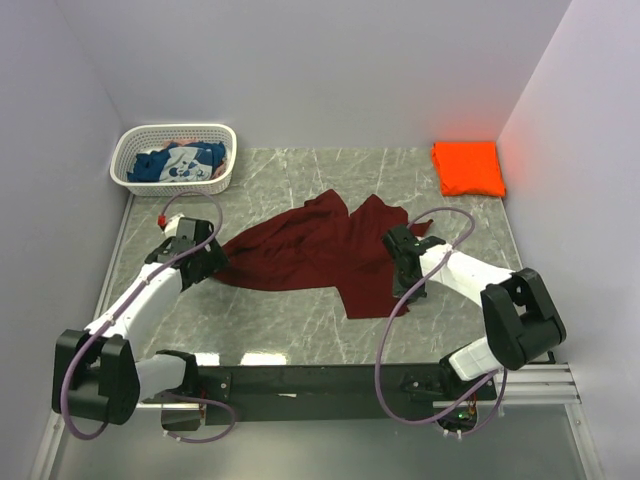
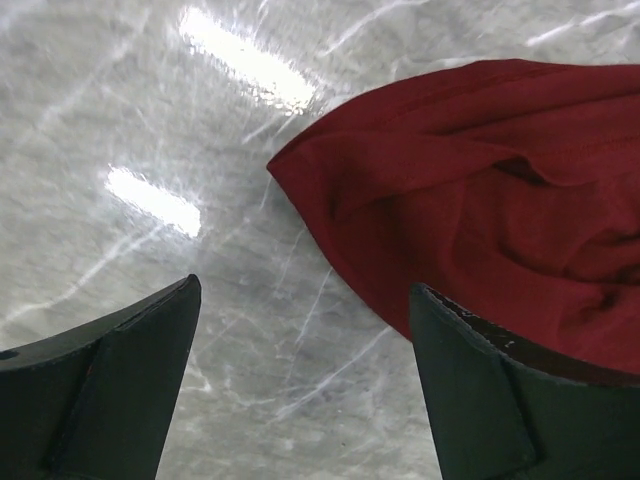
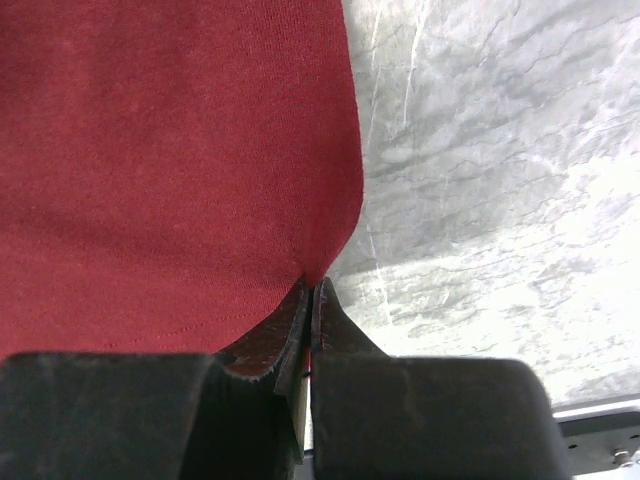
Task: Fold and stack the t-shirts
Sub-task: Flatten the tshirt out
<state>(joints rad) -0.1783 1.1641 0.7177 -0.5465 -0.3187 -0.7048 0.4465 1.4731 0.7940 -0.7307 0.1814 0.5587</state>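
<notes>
A dark maroon cloth t-shirt [image 1: 310, 250] is spread, crumpled, across the middle of the grey marbled counter [image 1: 300, 330], between the two arms. The right gripper [image 3: 312, 300] is closed tight on the right-hand edge of this t-shirt. In the right wrist view a fold of the maroon cloth is seen pinched between the jaws, just above the counter. The left gripper [image 2: 305, 290] is held wide apart at the garment's left edge, low over the counter, and nothing is held between its fingers [image 2: 130, 370]. In the left wrist view one finger is seen over bare stone and the other is set at the rounded hem of the maroon cloth. Whether that finger touches the cloth cannot be told. A bright orange t-shirt [image 1: 468, 167], folded into a flat rectangle, is laid in the far right corner of the counter, well apart from the maroon one. A blue t-shirt with a white print [image 1: 180, 162] is bunched inside a white plastic lattice basket [image 1: 225, 178], which is placed at the far left corner.
</notes>
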